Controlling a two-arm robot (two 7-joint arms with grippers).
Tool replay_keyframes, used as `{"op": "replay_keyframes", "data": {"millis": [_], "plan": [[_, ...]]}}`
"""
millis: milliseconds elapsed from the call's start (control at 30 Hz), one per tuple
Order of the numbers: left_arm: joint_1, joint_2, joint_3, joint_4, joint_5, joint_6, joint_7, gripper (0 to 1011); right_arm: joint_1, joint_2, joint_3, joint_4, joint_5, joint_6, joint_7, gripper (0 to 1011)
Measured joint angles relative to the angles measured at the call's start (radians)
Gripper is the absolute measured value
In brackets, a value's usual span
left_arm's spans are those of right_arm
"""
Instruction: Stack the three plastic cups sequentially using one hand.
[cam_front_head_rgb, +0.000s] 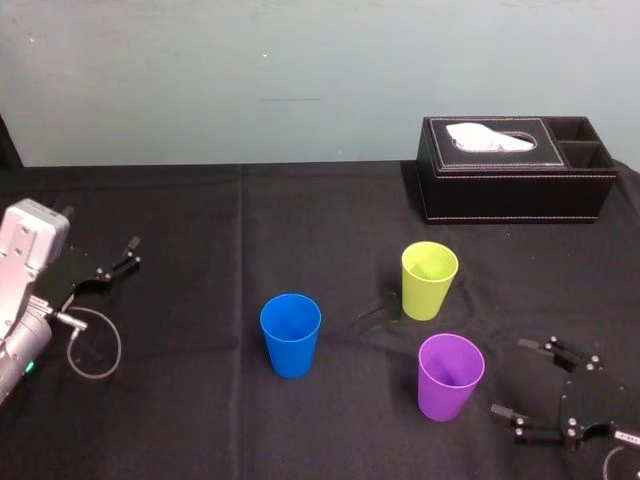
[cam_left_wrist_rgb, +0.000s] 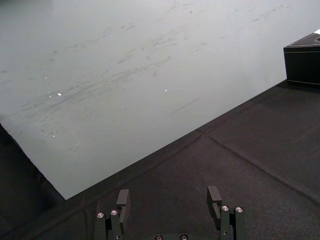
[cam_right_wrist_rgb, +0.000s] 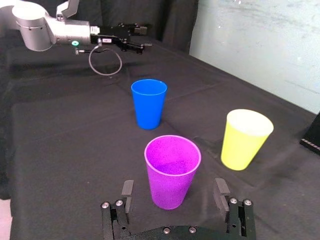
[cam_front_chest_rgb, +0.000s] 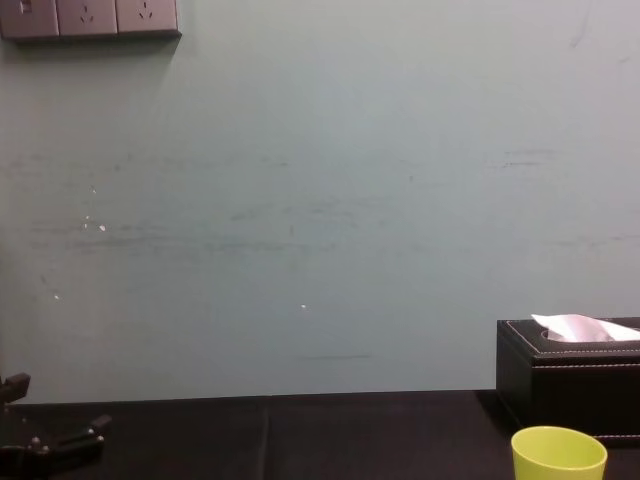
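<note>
Right gripper (cam_right_wrist_rgb: 173, 184) is gaping wide, purple cup (cam_right_wrist_rgb: 172, 165) sitting just ahead, likely light and squashy, so pinch mid-wall gently; left gripper (cam_left_wrist_rgb: 168, 192) idling wide.

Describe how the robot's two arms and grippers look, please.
The left gripper and right gripper are black, each with two thin jaws carrying small silver screws. The left arm is pale grey, with a thin cable loop and a small green light.

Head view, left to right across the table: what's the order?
left hand → blue cup → purple cup → right hand. The lime cup and tissue box overlap the purple cup sideways, so they're left out.
</note>
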Motion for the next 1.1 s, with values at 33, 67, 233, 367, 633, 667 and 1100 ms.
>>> {"op": "replay_keyframes", "data": {"millis": [33, 67, 233, 367, 633, 667, 1100], "plan": [[0.000, 0.000, 0.000, 0.000, 0.000, 0.000, 0.000, 1010, 0.001, -0.002, -0.003, 0.001, -0.002, 0.001, 0.001, 1000], [0.000, 0.000, 0.000, 0.000, 0.000, 0.000, 0.000, 1010, 0.004, -0.006, -0.009, 0.004, -0.005, 0.003, 0.002, 1000], [0.000, 0.000, 0.000, 0.000, 0.000, 0.000, 0.000, 1010, 0.013, -0.018, -0.025, 0.013, -0.012, 0.010, 0.005, 1000], [0.000, 0.000, 0.000, 0.000, 0.000, 0.000, 0.000, 1010, 0.021, -0.027, -0.038, 0.021, -0.021, 0.011, 0.005, 1000], [0.000, 0.000, 0.000, 0.000, 0.000, 0.000, 0.000, 1010, 0.040, -0.049, -0.063, 0.045, -0.027, 0.017, 0.004, 1000], [0.000, 0.000, 0.000, 0.000, 0.000, 0.000, 0.000, 1010, 0.041, -0.050, -0.065, 0.047, -0.027, 0.018, 0.004, 1000], [0.000, 0.000, 0.000, 0.000, 0.000, 0.000, 0.000, 1010, 0.057, -0.067, -0.082, 0.064, -0.023, 0.026, 0.001, 1000]]}}
